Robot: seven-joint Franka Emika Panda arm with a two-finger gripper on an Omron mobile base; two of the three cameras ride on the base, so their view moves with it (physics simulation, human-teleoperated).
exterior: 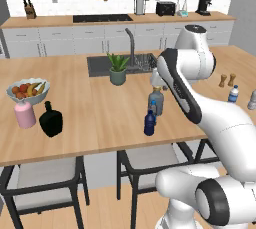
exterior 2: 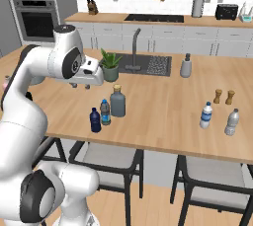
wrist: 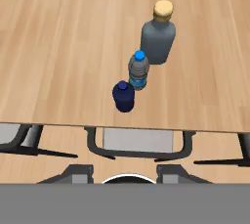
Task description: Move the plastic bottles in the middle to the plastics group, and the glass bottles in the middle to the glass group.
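Left base view, room: I've got a kitchen with a long wooden desk (exterior: 75,98), a sink (exterior: 102,64) let into its far side and a potted plant (exterior: 118,69) just beside it; chairs are tucked under the near edge.
Left base view, arm: my white arm rises at lower right and bends across the middle; the forearm covers the hand, so I can't see the fingers here.
Left base view, middle bottles: the navy bottle (exterior: 149,123) stands nearest the desk edge, the clear blue-capped bottle (exterior: 153,108) just behind it, the grey-blue bottle (exterior: 156,97) behind that, partly hidden by my arm.
Left base view, glass group: pink bottle (exterior: 24,114) and black bottle (exterior: 51,119) stand side by side at far left, by the fruit bowl (exterior: 27,90).
Right base view, arm: the gripper (exterior 2: 80,86) hangs above the desk, left of the middle bottles and clear of them; its fingers are spread wide open with nothing between them.
Right base view, plastics group: a water bottle (exterior 2: 206,115) and a pale clear bottle (exterior 2: 231,122) stand at right, near two brown shakers (exterior 2: 223,96).
Hand view, bottles: I look down on a diagonal row, all upright; tan cap on the grey-blue one, navy one closest to the edge.
Hand view, fingers: only the dark tips (wrist: 171,172) show at the bottom, apart, holding nothing.
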